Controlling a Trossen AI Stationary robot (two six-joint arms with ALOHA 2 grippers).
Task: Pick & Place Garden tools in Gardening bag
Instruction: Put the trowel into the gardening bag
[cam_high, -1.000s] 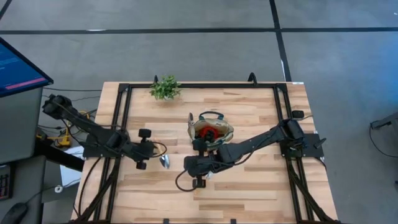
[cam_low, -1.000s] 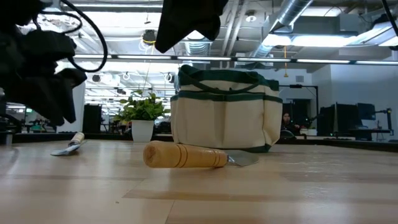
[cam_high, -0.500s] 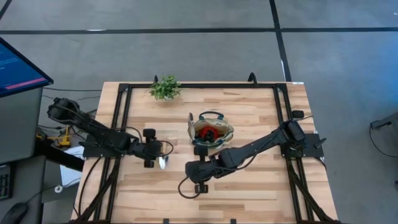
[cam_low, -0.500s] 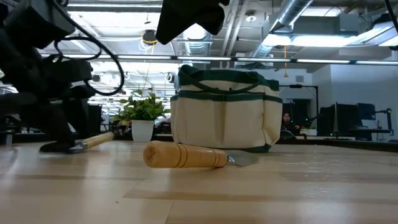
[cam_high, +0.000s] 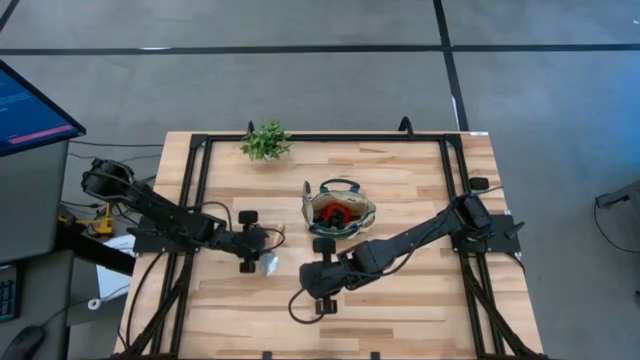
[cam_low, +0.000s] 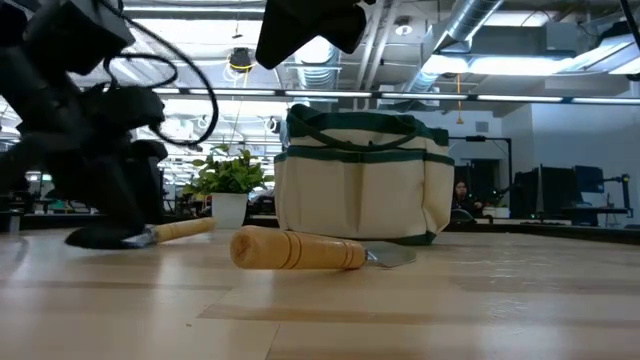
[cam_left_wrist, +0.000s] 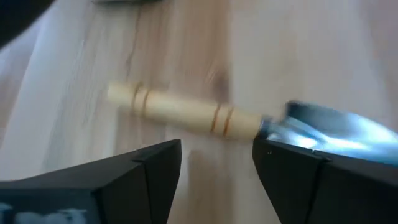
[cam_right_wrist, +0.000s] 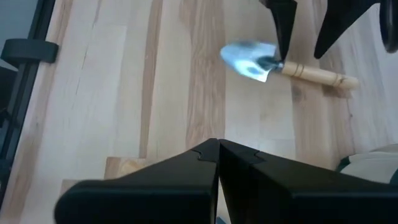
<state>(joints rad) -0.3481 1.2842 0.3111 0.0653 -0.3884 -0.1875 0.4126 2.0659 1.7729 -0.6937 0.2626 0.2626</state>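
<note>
The tabletop (cam_high: 400, 290) carries the gardening bag (cam_high: 341, 211) at its middle, with a red-and-black tool (cam_high: 336, 213) already inside. Over the last second the left arm has swung in from the left and lowered its left claw (cam_high: 258, 254) over the trowel (cam_left_wrist: 249, 123), spreading its fingers wide; they now sit to one side of the trowel, one tip near the neck where wooden handle meets silver blade, released and gripping nothing. A grasp looks imminent. The right claw (cam_high: 320, 290) hovers clenched and empty above a second wooden-handled tool (cam_low: 300, 250) lying just in front of the bag.
</note>
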